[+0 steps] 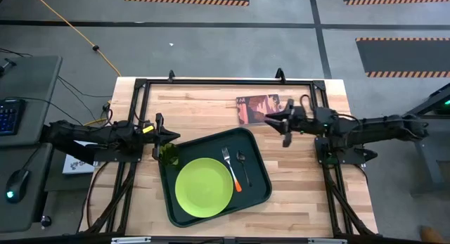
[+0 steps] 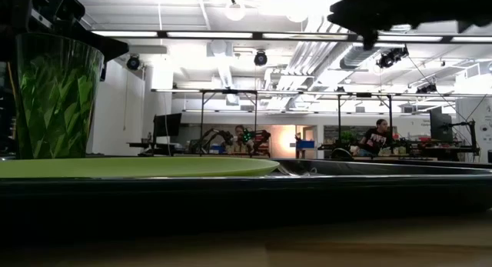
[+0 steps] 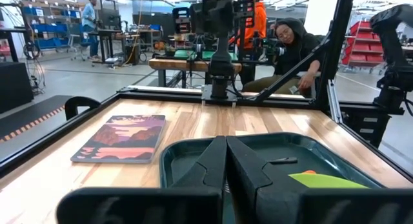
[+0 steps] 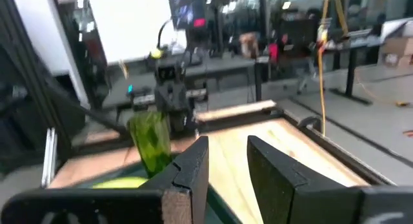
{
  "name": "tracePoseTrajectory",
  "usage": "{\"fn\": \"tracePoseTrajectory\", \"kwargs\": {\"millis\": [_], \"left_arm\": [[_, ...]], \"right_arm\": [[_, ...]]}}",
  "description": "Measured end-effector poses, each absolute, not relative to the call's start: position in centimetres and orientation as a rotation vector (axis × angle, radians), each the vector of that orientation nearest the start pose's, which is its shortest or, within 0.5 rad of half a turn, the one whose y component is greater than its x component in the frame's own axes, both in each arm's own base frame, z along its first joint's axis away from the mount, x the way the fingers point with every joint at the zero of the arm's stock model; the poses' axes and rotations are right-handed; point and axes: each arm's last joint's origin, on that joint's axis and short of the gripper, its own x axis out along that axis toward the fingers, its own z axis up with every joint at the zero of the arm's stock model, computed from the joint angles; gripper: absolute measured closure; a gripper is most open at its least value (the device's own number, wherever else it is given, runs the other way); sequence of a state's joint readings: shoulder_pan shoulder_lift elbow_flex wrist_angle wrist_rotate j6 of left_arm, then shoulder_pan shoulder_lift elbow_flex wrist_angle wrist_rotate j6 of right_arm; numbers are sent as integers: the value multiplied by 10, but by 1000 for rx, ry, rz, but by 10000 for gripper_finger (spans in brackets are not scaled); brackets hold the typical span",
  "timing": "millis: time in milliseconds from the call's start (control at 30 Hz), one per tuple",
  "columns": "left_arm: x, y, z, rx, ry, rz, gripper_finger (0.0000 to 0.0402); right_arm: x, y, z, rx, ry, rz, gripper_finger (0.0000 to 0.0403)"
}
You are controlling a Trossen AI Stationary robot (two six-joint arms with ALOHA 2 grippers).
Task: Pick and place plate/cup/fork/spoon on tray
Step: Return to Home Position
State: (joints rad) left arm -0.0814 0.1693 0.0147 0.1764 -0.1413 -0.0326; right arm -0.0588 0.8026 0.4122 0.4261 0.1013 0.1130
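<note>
The dark-green tray [image 1: 254, 148] lies mid-table. On it lie the lime-green plate [image 1: 204, 188], the orange-handled fork [image 1: 233, 170] and the small dark spoon [image 1: 241, 159]. The translucent green cup [image 1: 169, 154] stands upright in the tray's far left corner; it also shows in the right wrist view [image 4: 150, 143] and the low view [image 2: 54, 94]. My left gripper [image 1: 167, 136] is shut and empty in its wrist view [image 3: 226, 146], just beside and above the cup. My right gripper [image 1: 280, 126] is open and empty [image 4: 227, 146], above the table off the tray's far right corner.
A small reddish picture-covered book [image 1: 259, 108] lies on the wood near the table's far edge, under my right gripper's far side; it also shows in the left wrist view [image 3: 119, 139]. Black frame rails run along the table's edges. People sit and stand in the room beyond.
</note>
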Motion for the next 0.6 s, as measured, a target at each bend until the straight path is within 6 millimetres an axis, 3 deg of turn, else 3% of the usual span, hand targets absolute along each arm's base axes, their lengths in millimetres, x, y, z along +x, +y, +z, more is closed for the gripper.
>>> {"fn": "tracePoseTrajectory", "kwargs": {"millis": [233, 600], "left_arm": [[107, -5, 172, -35, -22, 59, 401], [107, -5, 172, -35, -22, 60, 401]], "right_arm": [[140, -14, 233, 201, -132, -150, 304], [112, -11, 217, 179, -135, -123, 304]]}}
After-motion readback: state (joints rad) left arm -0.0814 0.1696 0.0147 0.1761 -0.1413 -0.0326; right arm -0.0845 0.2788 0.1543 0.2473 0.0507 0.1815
